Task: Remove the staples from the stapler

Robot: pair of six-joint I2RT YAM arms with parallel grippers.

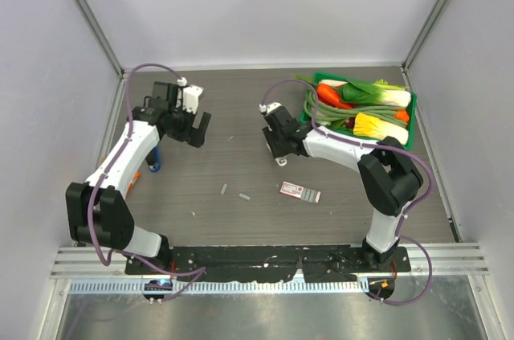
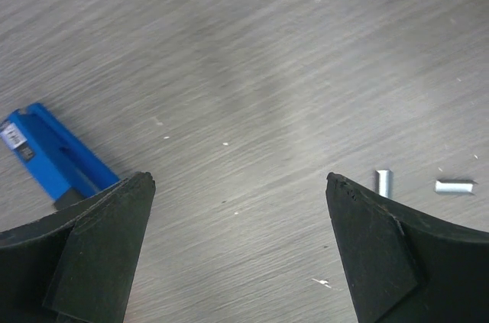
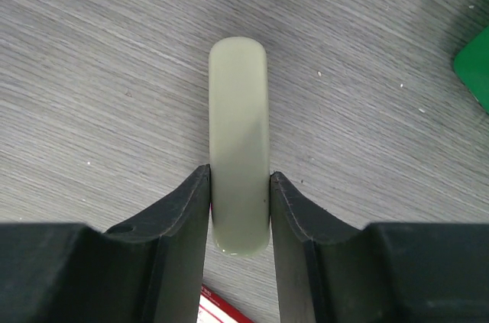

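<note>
Metal staples (image 2: 383, 182), smooth pale stapler (image 3: 239, 140)

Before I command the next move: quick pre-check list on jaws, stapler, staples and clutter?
1. Left jaws open and empty: ok.
2. Right jaws free for work: not ok, shut on the pale rounded stapler.
3. Pale stapler held in the right arm's grip: ok.
4. Short silver staple strips out of the stapler: ok, two lie in the left wrist view.
5. Stapler fully emptied: cannot tell, its inside is not visible.
6. Flat white-and-red box apart from the strips: ok.
</note>
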